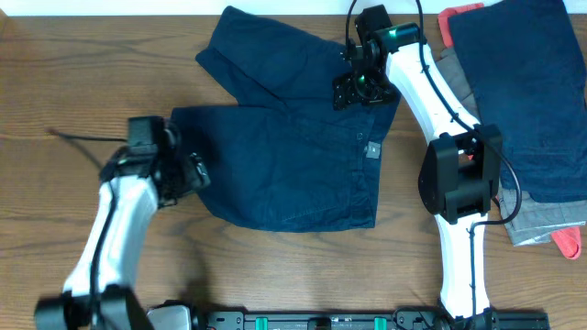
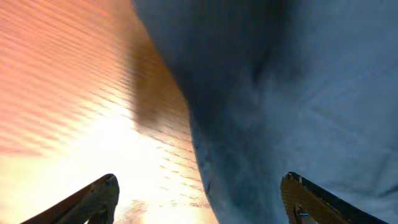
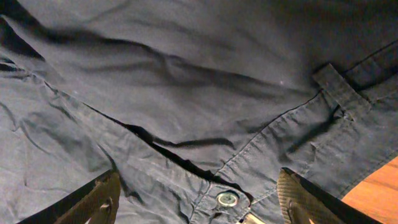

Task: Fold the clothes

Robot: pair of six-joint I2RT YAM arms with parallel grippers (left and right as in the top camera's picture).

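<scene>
- left gripper (image 1: 194,174) spread open; hem of the shorts (image 1: 293,160) just ahead, toward its right side;
- right gripper (image 1: 356,90) spread open; waistband button (image 3: 227,199) directly beneath it

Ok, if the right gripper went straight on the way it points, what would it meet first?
Probably the dark blue cotton shorts, near the waistband's round metal button; the right gripper is open above them, gap unclear.

One navy shorts (image 1: 293,156), one pile of folded clothes (image 1: 527,101), two robot arms (image 1: 115,229)
</scene>
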